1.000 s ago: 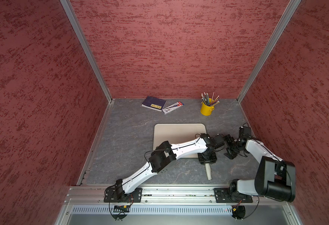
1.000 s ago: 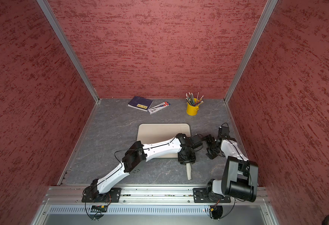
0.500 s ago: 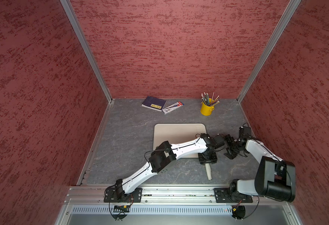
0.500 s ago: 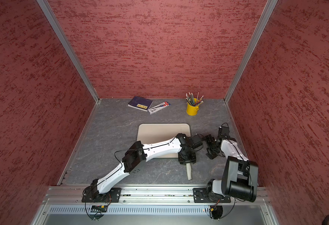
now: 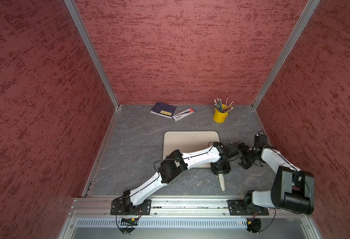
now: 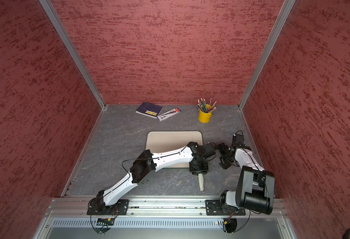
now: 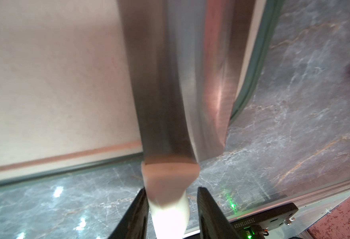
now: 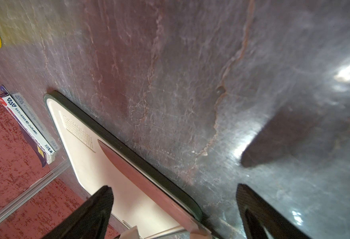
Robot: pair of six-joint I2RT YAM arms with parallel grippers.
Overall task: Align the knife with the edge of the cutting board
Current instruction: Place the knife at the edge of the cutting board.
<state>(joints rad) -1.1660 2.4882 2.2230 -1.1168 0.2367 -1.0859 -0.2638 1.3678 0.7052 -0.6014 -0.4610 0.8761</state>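
The beige cutting board (image 5: 187, 140) (image 6: 170, 140) lies mid-table, partly under my left arm. The knife lies along its right-hand side: the shiny blade (image 7: 180, 82) (image 8: 132, 171) rests on the board close to the dark rim, and the off-white handle (image 5: 222, 183) (image 6: 201, 183) (image 7: 170, 196) sticks out past the front edge onto the table. My left gripper (image 5: 220, 168) (image 6: 199, 169) (image 7: 171, 207) straddles the handle; one finger touches it, the other stands a little off. My right gripper (image 5: 245, 161) (image 6: 224, 159) (image 8: 173, 186) hangs wide open beside the board's right edge, holding nothing.
At the back stand a dark blue booklet (image 5: 163, 109), a pencil box (image 5: 184, 113) and a yellow cup of pencils (image 5: 220, 115). Red walls close in three sides. A metal rail (image 5: 190, 201) runs along the front, just beyond the handle's end.
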